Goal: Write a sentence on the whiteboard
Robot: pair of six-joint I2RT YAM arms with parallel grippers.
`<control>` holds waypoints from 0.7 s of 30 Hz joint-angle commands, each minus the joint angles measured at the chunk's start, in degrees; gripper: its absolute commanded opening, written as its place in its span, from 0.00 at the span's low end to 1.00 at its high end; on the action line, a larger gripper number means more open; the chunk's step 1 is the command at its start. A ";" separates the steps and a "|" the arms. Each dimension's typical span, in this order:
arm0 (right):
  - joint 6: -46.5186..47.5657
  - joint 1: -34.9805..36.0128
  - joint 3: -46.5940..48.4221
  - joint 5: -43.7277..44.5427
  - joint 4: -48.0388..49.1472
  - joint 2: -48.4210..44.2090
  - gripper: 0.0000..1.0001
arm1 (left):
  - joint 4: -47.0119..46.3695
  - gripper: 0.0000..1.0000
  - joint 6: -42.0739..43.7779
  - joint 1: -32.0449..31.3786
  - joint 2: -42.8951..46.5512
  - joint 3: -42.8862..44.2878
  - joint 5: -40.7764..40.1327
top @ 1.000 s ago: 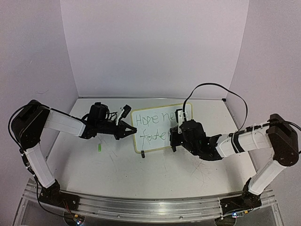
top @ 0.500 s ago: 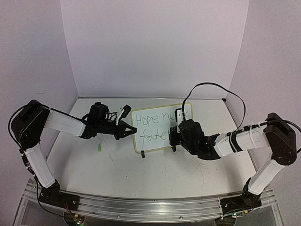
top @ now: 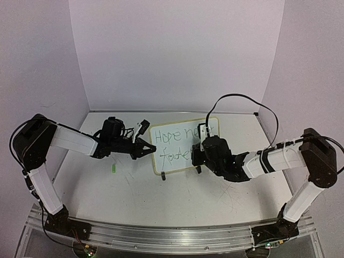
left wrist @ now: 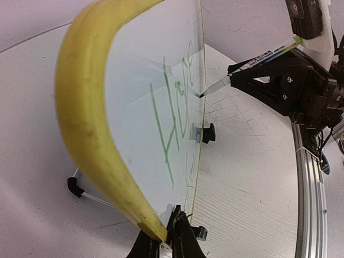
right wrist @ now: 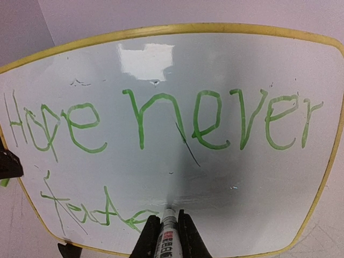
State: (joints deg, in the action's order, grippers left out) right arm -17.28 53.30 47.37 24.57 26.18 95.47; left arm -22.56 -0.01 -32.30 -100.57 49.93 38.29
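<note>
Both arms reach inward, forearms nearly level. Left end effector [left wrist: 171, 230] pinches whiteboard [top: 180, 144] edge; right end effector [right wrist: 165, 221] clamps marker [right wrist: 169, 239].

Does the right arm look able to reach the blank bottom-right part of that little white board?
Probably yes: the right claw holds a white marker with its tip on the small yellow-rimmed whiteboard beside the green handwritten sentence, and nothing stands between it and that bare patch.
</note>
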 commanded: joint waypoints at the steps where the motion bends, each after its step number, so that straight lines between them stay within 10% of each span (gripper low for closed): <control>1: 0.12 -0.27 2.02 -0.39 1.14 1.38 0.00 | 5.59 0.00 6.60 1.02 -2.70 0.43 -10.97; 21: -2.42 0.43 -1.21 -0.28 0.00 1.40 0.00 | 5.76 0.00 6.58 1.01 -2.71 0.40 -11.11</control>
State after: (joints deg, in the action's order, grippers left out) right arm -18.70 53.71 47.04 23.49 26.09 95.68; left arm -22.31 0.04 -32.32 -100.64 50.24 38.35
